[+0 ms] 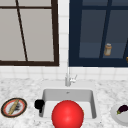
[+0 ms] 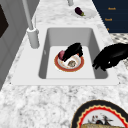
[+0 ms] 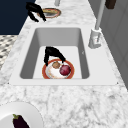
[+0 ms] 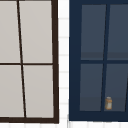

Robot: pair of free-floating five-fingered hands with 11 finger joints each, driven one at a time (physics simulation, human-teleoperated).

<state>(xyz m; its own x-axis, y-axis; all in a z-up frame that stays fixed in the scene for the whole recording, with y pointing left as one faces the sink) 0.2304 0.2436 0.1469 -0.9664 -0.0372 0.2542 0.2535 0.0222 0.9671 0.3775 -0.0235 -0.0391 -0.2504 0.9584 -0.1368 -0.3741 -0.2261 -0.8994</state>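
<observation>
Red-rimmed plate [image 2: 75,67] in the sink lies under the right hand [image 2: 72,51], whose relaxed fingers hold nothing.

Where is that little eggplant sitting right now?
The eggplant lies on a white plate on the counter, right of the sink in the front view.
</observation>
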